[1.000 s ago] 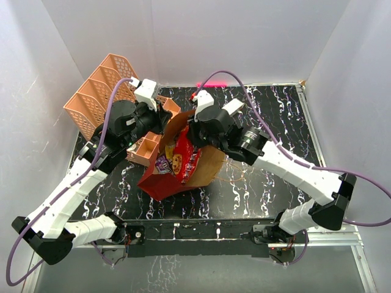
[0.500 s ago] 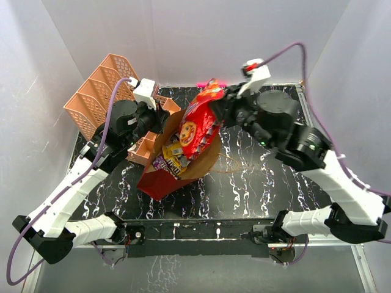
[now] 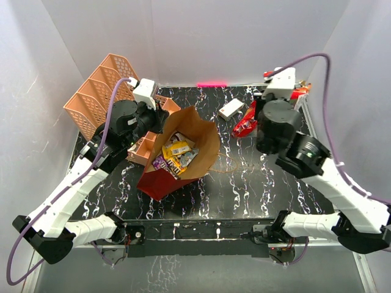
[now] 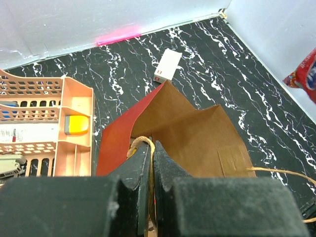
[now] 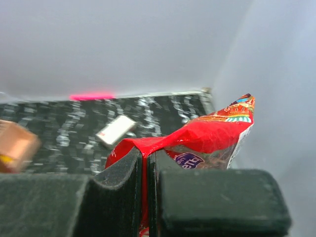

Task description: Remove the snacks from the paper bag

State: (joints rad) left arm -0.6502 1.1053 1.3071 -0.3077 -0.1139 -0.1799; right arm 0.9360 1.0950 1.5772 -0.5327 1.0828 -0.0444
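The dark red paper bag (image 3: 156, 182) lies tilted at the table's middle with its kraft-lined mouth open. Inside are a yellow wrapper (image 3: 178, 148) and a dark brown wrapper (image 3: 162, 163). My left gripper (image 3: 160, 117) is shut on the bag's cord handle (image 4: 140, 140) at the rim; the jaws stand closed on it in the left wrist view (image 4: 152, 148). My right gripper (image 5: 146, 155) is shut on one edge of the large red cookie packet (image 5: 212, 136). It holds the packet (image 3: 245, 126) above the table's back right, clear of the bag.
A small white box (image 3: 231, 108) lies at the back near the packet. The peach lattice tray (image 3: 98, 97) stands at the back left, beside the bag; it holds a small orange piece (image 4: 78, 124). The bag's other cord handle (image 3: 235, 168) trails on the table to its right. White walls enclose the table.
My right gripper has lifted the red cookie packet out of the bag and carried it up and to the back right. The left gripper and bag have stayed put.
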